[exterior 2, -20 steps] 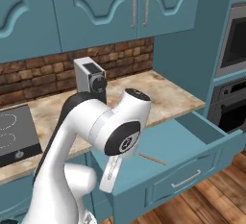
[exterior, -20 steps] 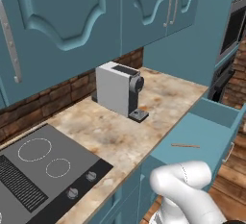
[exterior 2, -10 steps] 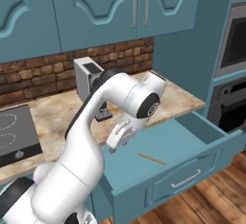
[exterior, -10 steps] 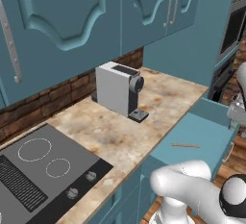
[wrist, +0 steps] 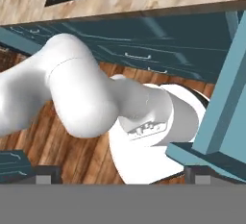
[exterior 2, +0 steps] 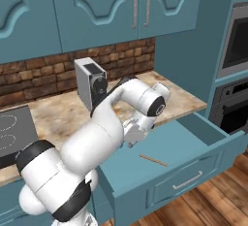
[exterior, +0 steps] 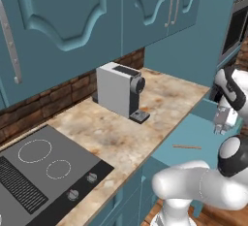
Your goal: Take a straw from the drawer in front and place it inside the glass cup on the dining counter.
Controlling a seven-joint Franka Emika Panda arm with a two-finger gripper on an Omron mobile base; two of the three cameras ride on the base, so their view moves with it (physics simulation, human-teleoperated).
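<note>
The drawer (exterior: 196,132) (exterior 2: 180,141) stands pulled out below the brick-backed counter. On its floor lies the thin tan straw (exterior: 187,147) (exterior 2: 153,160). My gripper (exterior: 221,129) (exterior 2: 132,137) hangs over the drawer's inner part, above the straw and apart from it. The hand view looks down past the drawer's side wall (wrist: 229,83) at the wooden floor. There my gripper (wrist: 122,174) is open, its fingertips (wrist: 46,173) far apart with nothing between them. The glass cup and the dining counter are out of view.
A grey coffee machine (exterior: 119,94) (exterior 2: 90,84) stands on the marbled counter (exterior: 121,133), with a black cooktop (exterior: 43,171) to its left. Teal cupboard doors (exterior 2: 121,11) hang overhead. A built-in oven (exterior 2: 233,74) is at the right.
The arm has swung up and round from in front of the base, out over the open drawer. The jaws have stayed open, and the straw has not moved.
</note>
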